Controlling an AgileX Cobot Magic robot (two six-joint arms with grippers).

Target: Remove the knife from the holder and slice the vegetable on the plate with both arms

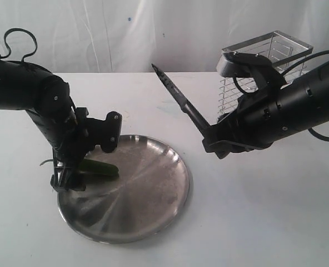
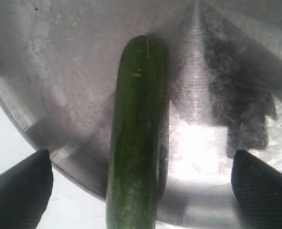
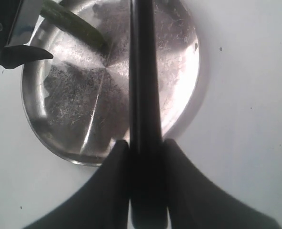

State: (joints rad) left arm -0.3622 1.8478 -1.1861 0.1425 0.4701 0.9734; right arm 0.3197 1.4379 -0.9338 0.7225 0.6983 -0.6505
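The dark-green vegetable (image 1: 100,168) (image 2: 136,133) lies on the left part of the steel plate (image 1: 148,189) (image 2: 203,143), with one end over the rim. My left gripper (image 1: 67,181) (image 2: 141,191) stands open over that end. Its two fingers (image 2: 19,191) are wide apart on either side of the vegetable and do not touch it. My right gripper (image 1: 212,139) (image 3: 146,143) is shut on the knife's black handle. The knife (image 1: 178,97) (image 3: 143,86) hangs in the air over the plate's right side, and its dark blade points up and back-left. The wire holder (image 1: 264,61) stands behind the right arm.
In the right wrist view the plate (image 3: 74,105) lies below the blade, with the vegetable (image 3: 74,24) and a left finger (image 3: 22,55) at its far side. White tabletop (image 1: 253,222) surrounds the plate. A white curtain hangs behind.
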